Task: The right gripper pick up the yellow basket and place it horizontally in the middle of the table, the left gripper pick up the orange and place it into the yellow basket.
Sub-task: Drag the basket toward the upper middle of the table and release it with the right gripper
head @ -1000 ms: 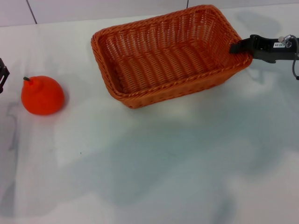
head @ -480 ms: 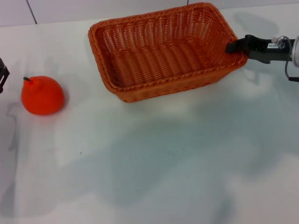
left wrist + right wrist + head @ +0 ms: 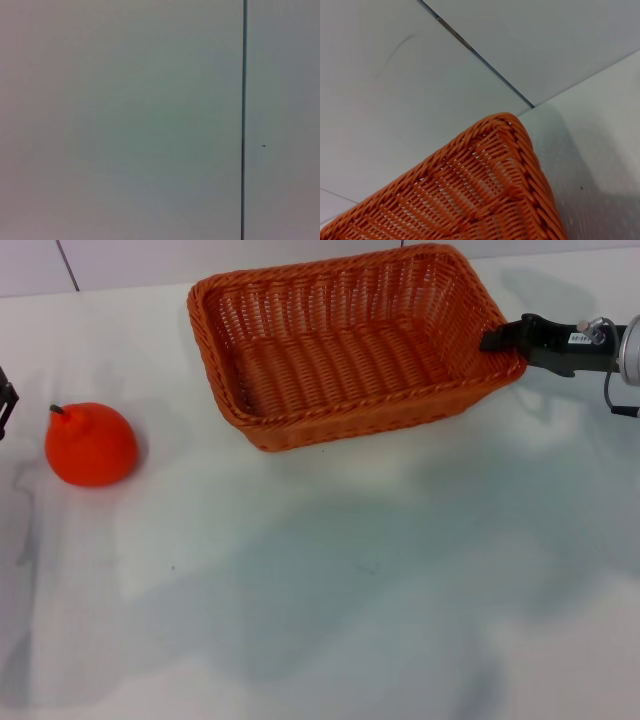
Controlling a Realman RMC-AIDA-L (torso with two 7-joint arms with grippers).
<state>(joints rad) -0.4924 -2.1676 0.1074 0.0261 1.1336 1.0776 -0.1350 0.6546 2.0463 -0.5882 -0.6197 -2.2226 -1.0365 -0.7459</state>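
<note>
The basket [image 3: 340, 350], an orange-brown woven rectangle, is at the back middle of the table [image 3: 350, 580], its long side nearly across the view. My right gripper [image 3: 496, 340] is shut on the rim of its right short end. In the right wrist view one braided corner of the basket [image 3: 490, 185] fills the lower part. The orange [image 3: 90, 445], with a short dark stem, sits on the table at the left, apart from the basket. Only a sliver of my left gripper [image 3: 5, 400] shows at the left edge, just beside the orange. The left wrist view holds none of these.
White wall panels with dark seams [image 3: 65, 265] rise behind the table. White tabletop stretches from the basket to the near edge. The left wrist view shows only a white surface with one dark seam [image 3: 244, 120].
The basket has shifted a little to the left and away, turning closer to level across the view, with the right gripper holding its rim. The orange and the left gripper have stayed put.
</note>
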